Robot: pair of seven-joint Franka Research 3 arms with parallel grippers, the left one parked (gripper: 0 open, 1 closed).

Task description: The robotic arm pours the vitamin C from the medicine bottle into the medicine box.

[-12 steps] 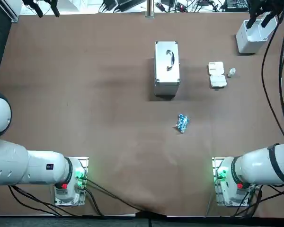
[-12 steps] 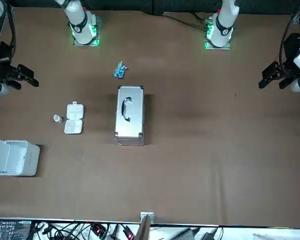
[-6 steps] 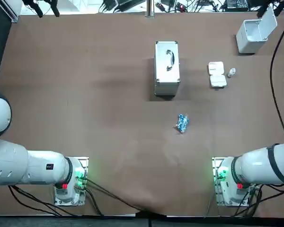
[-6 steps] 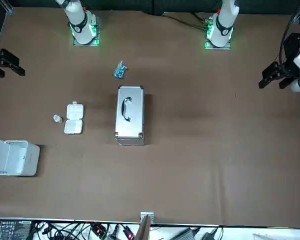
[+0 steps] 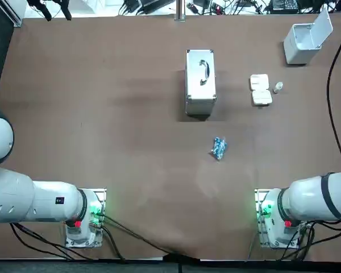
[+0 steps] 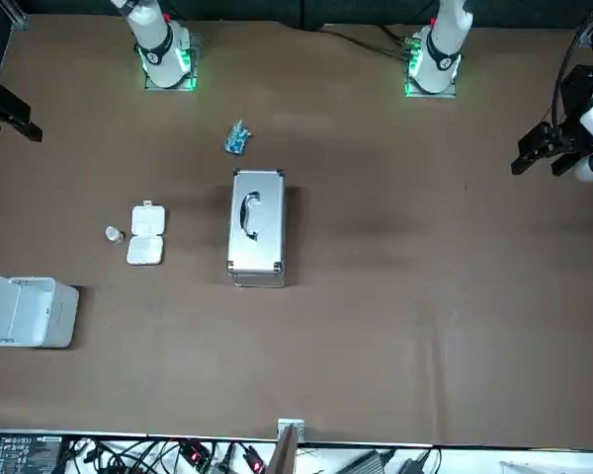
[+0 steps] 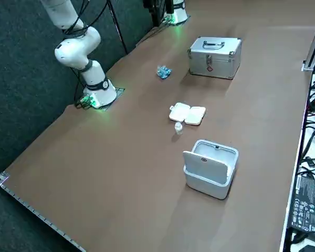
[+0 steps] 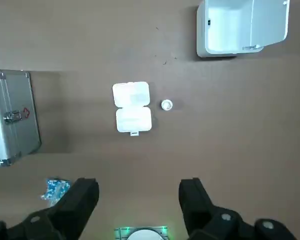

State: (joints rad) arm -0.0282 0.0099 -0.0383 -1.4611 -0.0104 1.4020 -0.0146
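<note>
Right tool point(image 8: 139, 185) shifted, table point(image 6: 376, 296) edge; wrist-view: spread.

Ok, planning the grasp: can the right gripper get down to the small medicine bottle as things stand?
Probably yes. The medicine bottle stands alone, apart from the medicine box, with nothing over it; the right gripper hangs open well above the table.

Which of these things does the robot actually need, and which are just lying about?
Needed: medicine bottle, medicine box, right gripper, open, raised well above the table.
Lying about: metal case, blue packet, white bin.
</note>
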